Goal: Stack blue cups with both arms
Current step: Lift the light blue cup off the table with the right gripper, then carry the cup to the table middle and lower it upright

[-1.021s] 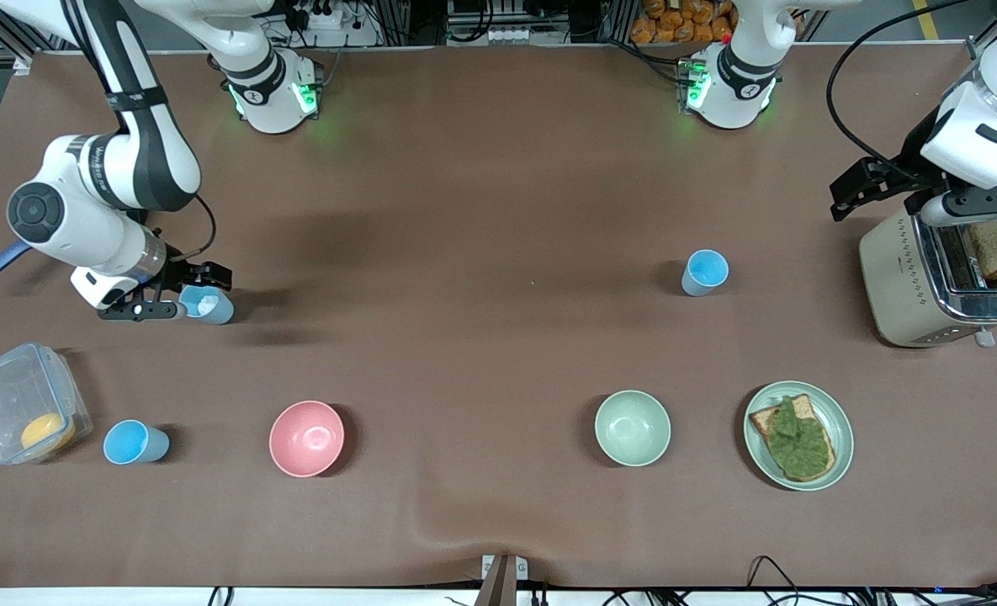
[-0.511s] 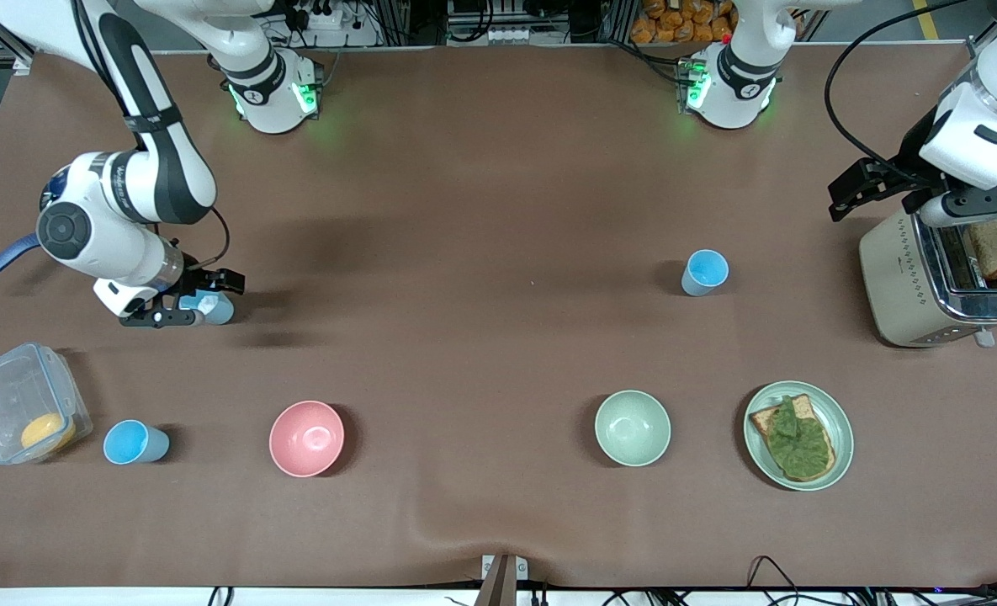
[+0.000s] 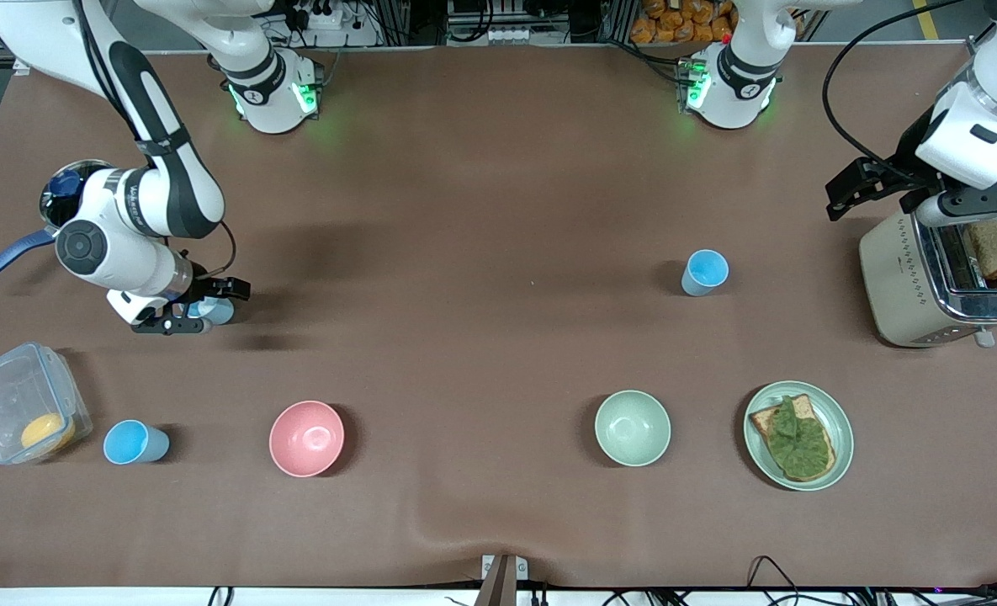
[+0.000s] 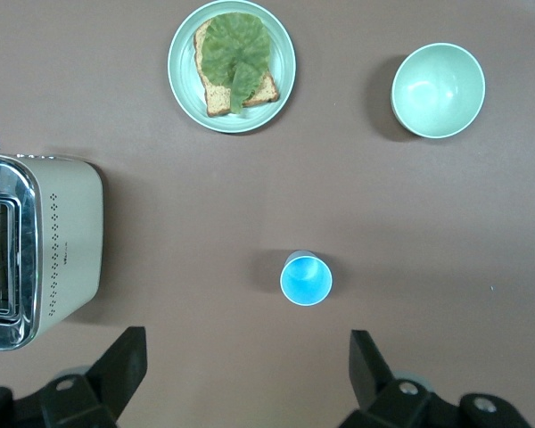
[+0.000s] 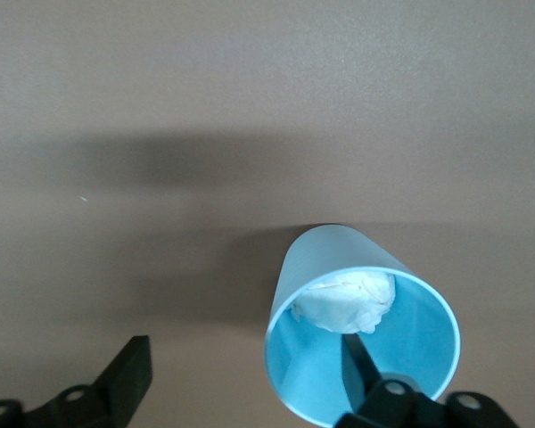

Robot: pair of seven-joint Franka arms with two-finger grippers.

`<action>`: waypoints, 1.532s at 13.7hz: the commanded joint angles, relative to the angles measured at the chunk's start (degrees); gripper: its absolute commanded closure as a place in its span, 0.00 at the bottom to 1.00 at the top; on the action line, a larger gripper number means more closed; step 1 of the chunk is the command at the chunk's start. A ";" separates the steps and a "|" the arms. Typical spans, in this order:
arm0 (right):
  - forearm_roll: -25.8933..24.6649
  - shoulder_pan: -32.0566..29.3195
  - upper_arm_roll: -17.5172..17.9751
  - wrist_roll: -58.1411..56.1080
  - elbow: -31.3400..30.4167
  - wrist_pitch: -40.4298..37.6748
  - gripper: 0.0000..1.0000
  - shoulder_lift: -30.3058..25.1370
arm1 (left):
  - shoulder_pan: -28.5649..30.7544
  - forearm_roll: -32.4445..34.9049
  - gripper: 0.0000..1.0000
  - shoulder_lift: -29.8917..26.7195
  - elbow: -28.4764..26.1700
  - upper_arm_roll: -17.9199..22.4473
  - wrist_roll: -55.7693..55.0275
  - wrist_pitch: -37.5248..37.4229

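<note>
Right gripper (image 3: 185, 316) straddles the cup's (image 3: 216, 310) rim, fingers spread, for a wall pinch; left gripper (image 4: 241, 374) waits open above the toaster (image 3: 936, 282).

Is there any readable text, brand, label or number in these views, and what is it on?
None can be read for certain.
Right arm: small lettering on the white link, too small to read.
Toaster: a small mark on its cream side, too blurred to read.
Blue cups, bowls, plate, container: no lettering seen.
</note>
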 commanded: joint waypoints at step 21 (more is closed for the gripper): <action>6.85 25.23 0.54 35.64 36.62 -25.65 1.00 7.83 | -0.14 -0.98 0.00 0.98 2.25 -1.41 -1.52 -0.55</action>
